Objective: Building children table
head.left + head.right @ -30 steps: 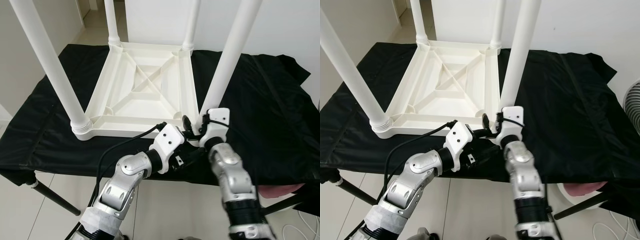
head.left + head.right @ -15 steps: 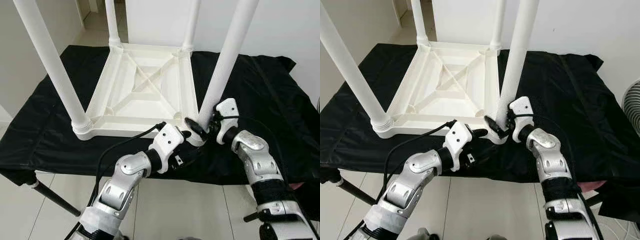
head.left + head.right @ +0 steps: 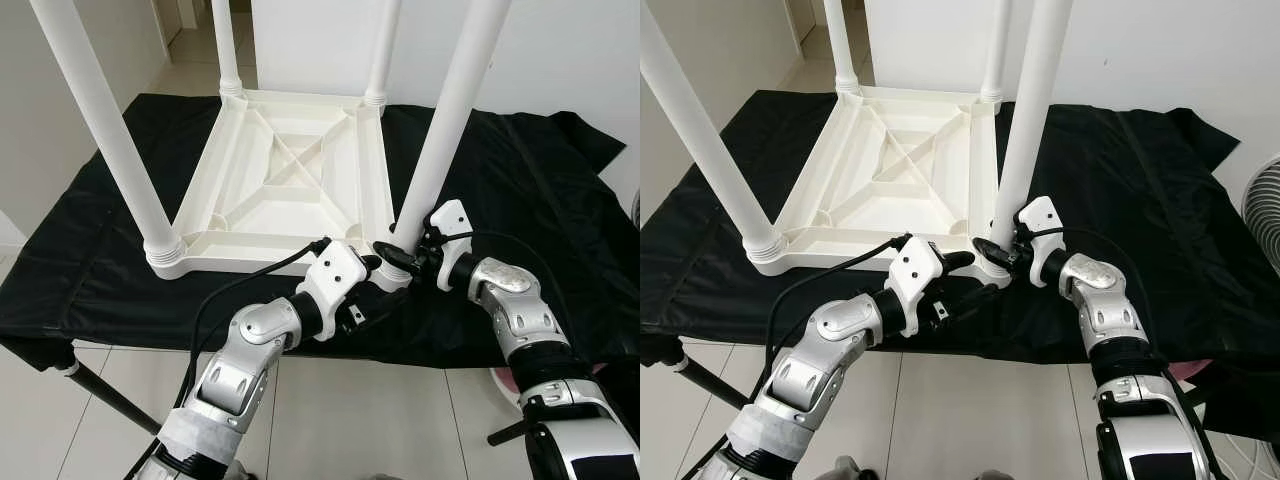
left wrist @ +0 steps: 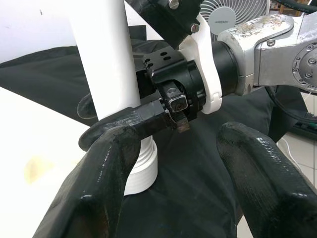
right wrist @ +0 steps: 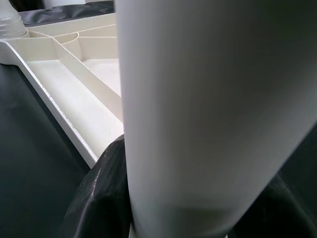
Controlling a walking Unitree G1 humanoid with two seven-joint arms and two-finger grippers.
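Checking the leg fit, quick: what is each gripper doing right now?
Left gripper: open, holding nothing, beside the leg's base.
Right gripper: shut on the near-right table leg, low down.

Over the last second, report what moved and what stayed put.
The right gripper swung from in front of the near right leg round to that leg's right side, its forearm swinging out to the right from nearly upright in view to a slant, and its fingers now clasp the leg's base. The left gripper stayed open just left of that base, barely shifted. The upturned table and black cloth did not move.
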